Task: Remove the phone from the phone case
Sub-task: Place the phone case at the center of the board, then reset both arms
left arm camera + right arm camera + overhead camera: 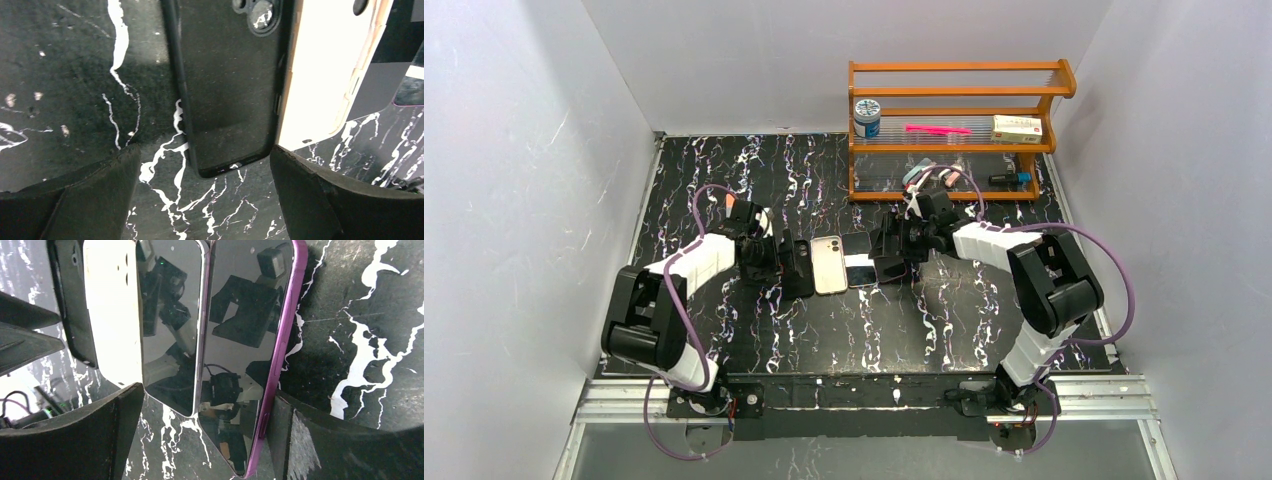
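We see the black phone case (230,85) lying flat on the marbled black table (724,180), and it is empty: the table's pattern shows through its camera holes. A second, white case (325,70) lies empty, hollow side up and edge to edge with it on the side towards the right arm.

The left gripper (205,165) is released. Its fingers (80,200) stand wide on either side of the black case's near end and neither presses on it.

Past the white case two handsets crowd the middle of the table. A dark-screened phone (172,325) sits tight against the white case; we cannot tell whether it overlaps it. Next comes a purple-edged phone (245,340), screen up. So the four pieces lie in one packed row between the two arms.

The right gripper (206,400) is also released. Its fingers (75,440) are spread around the near ends of those two screen-up phones. The purple edge runs very close to one finger, and we cannot tell if they touch.

Behind the right arm, well apart from the row, stands a wooden rack (954,92). It holds a jar (866,117), a pink stick (937,129) and a small box (1017,127).
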`<action>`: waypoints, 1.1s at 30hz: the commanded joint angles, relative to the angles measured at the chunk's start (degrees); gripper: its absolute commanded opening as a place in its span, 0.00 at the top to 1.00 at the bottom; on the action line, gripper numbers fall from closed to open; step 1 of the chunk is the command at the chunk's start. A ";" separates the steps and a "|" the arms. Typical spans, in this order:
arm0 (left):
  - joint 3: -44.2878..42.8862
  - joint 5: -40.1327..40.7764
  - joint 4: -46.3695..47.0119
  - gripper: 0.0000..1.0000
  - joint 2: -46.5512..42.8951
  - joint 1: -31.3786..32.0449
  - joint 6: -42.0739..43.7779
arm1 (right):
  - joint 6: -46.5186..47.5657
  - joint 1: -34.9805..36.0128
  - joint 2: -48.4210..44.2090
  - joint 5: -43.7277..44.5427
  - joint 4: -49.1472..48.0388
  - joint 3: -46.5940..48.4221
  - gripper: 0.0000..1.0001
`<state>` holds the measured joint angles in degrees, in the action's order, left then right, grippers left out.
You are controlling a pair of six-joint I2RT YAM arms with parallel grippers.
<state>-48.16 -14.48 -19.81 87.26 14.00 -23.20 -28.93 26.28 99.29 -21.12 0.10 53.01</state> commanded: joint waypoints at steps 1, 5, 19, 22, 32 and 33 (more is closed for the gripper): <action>0.64 4.91 -4.62 0.02 -2.53 -0.22 1.74 | 3.70 0.99 2.01 14.99 12.05 0.28 0.05; 0.45 4.76 -4.70 0.02 -5.96 -0.20 2.30 | 3.70 1.75 1.70 19.42 14.67 1.58 0.01; -0.25 13.20 -8.84 0.02 -29.26 0.32 3.54 | 2.75 2.41 -11.83 24.33 14.95 1.80 0.01; -2.66 17.19 -11.00 0.02 -37.04 0.41 2.43 | 1.89 2.26 -20.59 33.59 14.76 0.20 0.01; -20.09 41.32 -20.82 0.02 -48.45 0.88 3.55 | 10.78 2.17 -54.47 51.74 13.66 -4.99 0.01; -21.27 42.54 -21.58 0.02 -48.89 0.94 3.83 | 11.65 2.25 -57.51 52.25 13.56 -5.41 0.01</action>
<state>-65.14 16.05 -34.61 38.57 14.46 -20.40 -22.85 28.82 50.98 23.49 14.87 49.67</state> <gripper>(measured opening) 0.981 0.984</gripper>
